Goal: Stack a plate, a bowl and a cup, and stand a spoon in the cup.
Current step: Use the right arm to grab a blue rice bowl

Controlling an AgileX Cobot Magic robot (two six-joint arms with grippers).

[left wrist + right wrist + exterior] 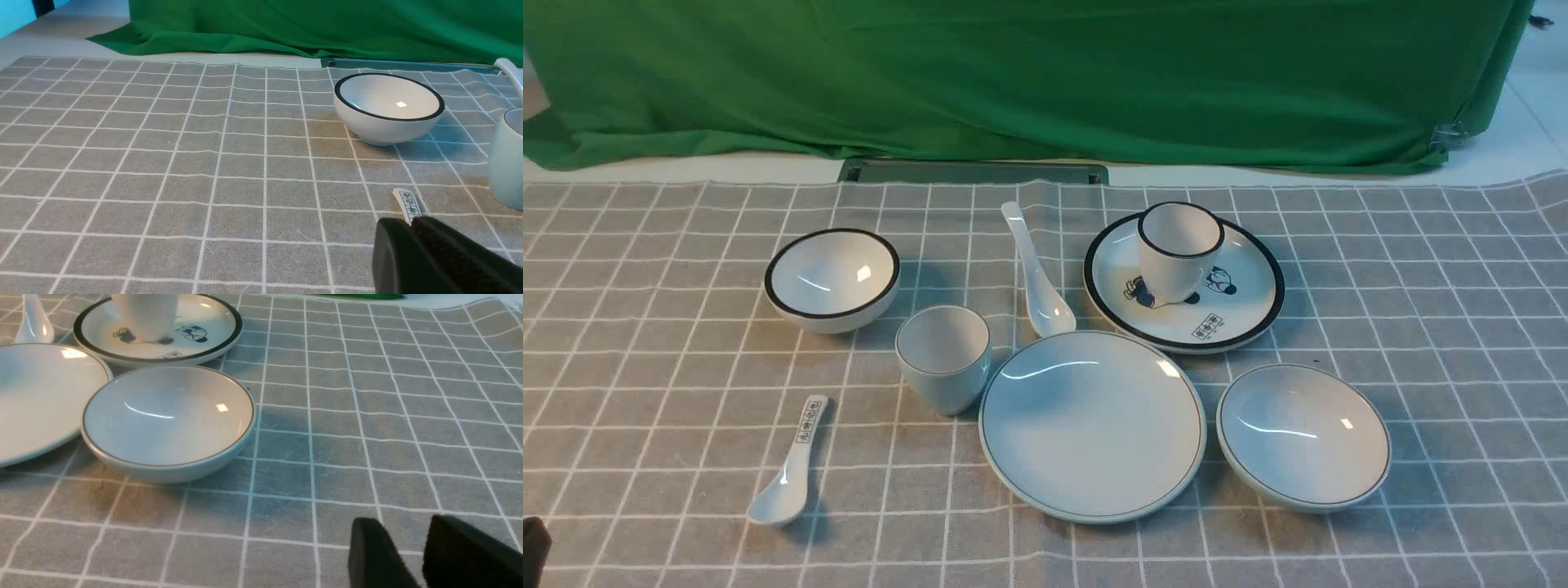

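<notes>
so the left gripper (412, 222) is pressed together, right gripper (404, 523) spread and empty, pale bluish-white round plate (1092, 425) sits bare on the worktop (645, 367)

In the lower right of the frame the left gripper (410, 223) shows with jaws pressed together, a printed spoon (408, 202) just beyond it. At the right edge stands the cup (508, 163). The black-rimmed bowl (388, 107) sits upper right on the counter's checked cloth (184, 163), beside the plain spoon (510, 70).

A grey cloth (645, 367) with white grid lines covers the counter (686, 169). Behind it hangs a creased green drape (1045, 73).
</notes>
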